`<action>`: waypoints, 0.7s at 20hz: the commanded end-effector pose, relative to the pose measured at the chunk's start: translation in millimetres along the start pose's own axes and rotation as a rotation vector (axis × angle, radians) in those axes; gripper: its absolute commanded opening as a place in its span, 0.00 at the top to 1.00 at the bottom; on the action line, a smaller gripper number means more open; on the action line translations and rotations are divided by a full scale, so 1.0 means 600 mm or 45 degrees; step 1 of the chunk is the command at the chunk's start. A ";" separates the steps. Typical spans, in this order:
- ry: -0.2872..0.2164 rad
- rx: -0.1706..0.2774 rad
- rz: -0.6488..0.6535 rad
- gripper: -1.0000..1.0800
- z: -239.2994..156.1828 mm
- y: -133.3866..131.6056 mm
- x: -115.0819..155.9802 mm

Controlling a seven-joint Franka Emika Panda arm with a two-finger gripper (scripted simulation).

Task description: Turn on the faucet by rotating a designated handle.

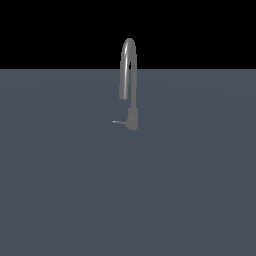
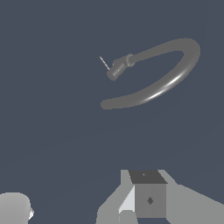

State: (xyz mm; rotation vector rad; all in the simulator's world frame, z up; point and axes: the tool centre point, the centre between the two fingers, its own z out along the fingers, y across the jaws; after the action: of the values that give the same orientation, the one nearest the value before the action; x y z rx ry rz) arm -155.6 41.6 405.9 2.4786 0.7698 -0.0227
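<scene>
One gripper is all I have, and only a bit of it shows at the edge of my wrist view. I see grey blocky parts and a darker square block there. I cannot tell how far my fingers are spread. Nothing is in them that I can see. A pale round grey shape sits off to one side of the gripper, and I cannot tell what it is.

My gripper is well apart from the faucet. In the exterior view my arm does not show at all.

The floor is flat, plain and dark blue-grey. It runs far back to a straight line, and above that line all is black.

The faucet stands upright on the floor, near the middle of the exterior view and far back. Its long way runs up and down. The thin spout goes up from a short thick base, bends over at the top, and comes down again on the exterior view's left, ending with its mouth pointing down.

The handle is a small thin rod. It sticks out sideways from the base, lying about level, and points to the exterior view's left.
</scene>
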 end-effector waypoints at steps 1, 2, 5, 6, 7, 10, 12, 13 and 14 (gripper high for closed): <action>-0.005 -0.078 -0.087 1.00 0.015 -0.008 0.021; -0.007 -0.107 -0.118 1.00 0.020 -0.011 0.029; -0.014 -0.190 -0.209 1.00 0.038 -0.021 0.050; -0.016 -0.216 -0.237 1.00 0.043 -0.024 0.056; -0.018 -0.242 -0.266 1.00 0.049 -0.027 0.063; -0.023 -0.316 -0.346 1.00 0.065 -0.036 0.080; -0.027 -0.363 -0.397 1.00 0.076 -0.041 0.091; -0.028 -0.385 -0.421 1.00 0.081 -0.044 0.097; -0.030 -0.408 -0.446 1.00 0.086 -0.047 0.102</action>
State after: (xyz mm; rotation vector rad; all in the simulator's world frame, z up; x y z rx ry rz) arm -115.8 64.8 343.9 2.0596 1.0702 -0.0500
